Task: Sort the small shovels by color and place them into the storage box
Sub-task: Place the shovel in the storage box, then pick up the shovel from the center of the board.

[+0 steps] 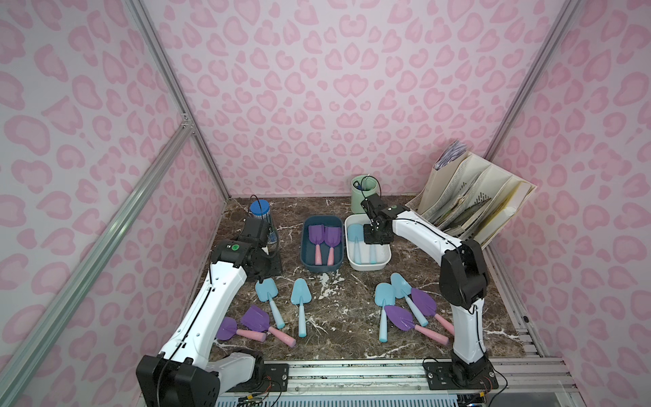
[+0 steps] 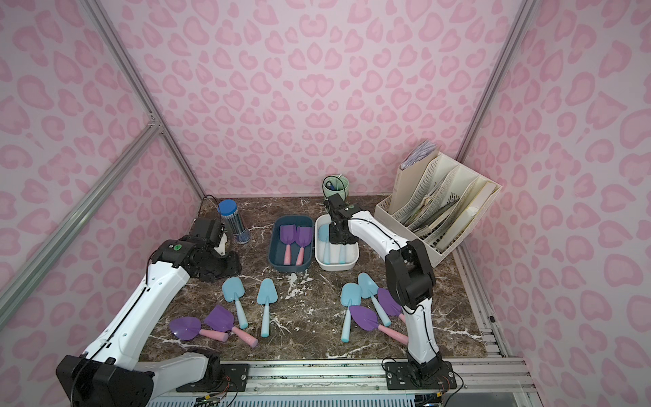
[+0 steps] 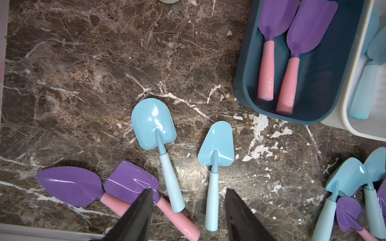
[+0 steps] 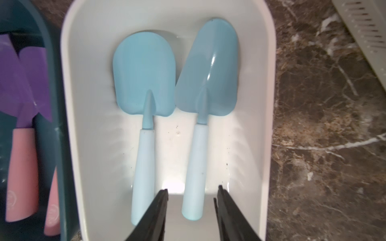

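right tool (image 4: 191,189) hangs released over the white plastic storage box (image 4: 271,83), light blue plastic shovel (image 4: 208,73) lying beneath it inside. i'd lift straight up so nothing snags the handle. left tool (image 3: 188,189) is open, empty.

The right gripper (image 1: 377,240) hangs over the white box (image 1: 368,266), where light blue shovels (image 1: 354,234) lie beneath and just beside it. On its side toward the left arm, touching the white box, a dark blue box (image 1: 322,270) holds two purple shovels (image 1: 316,234) with pink handles. Back toward the gripper's own arm base, four crossed shovels (image 1: 398,317) lie on the marble table (image 1: 334,312). Beyond the gripper stands a green cup (image 1: 363,193).
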Available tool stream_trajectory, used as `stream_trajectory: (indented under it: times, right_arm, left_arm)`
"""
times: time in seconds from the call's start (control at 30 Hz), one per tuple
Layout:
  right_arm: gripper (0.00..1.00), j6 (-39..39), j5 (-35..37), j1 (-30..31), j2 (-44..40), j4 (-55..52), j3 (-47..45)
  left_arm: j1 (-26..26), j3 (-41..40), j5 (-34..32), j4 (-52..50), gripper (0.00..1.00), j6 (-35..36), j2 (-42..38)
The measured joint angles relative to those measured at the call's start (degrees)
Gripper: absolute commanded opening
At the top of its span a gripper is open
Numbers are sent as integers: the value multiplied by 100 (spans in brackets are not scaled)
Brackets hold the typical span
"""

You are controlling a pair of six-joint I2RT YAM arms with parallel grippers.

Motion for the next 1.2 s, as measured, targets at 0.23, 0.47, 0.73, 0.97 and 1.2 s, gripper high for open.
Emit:
stream_trajectory:
  times: [0.23,0.47,0.73,0.97,1.2]
  right_arm:
    - [45,122,201,37,-879,-50,-350]
    - [45,188,295,-13,-1565,-4,-1062]
    - [45,254,260,-197,-2074,116,-1860]
    - [45,260,162,-313,-2308,258,-2232]
    - [45,249,142,-437,-2457,330,-2356]
  left_arm:
    - [-68,-4,2,-33,60,0,-37]
    - [-455,-4,-39,-127,60,-31,-37]
    - [-938,-81,-199,-234,60,-219,-37]
    - [-1416,-363,-352,-234,61,-520,-31]
    - [-2039,-660,-509,-223,61,-953,28]
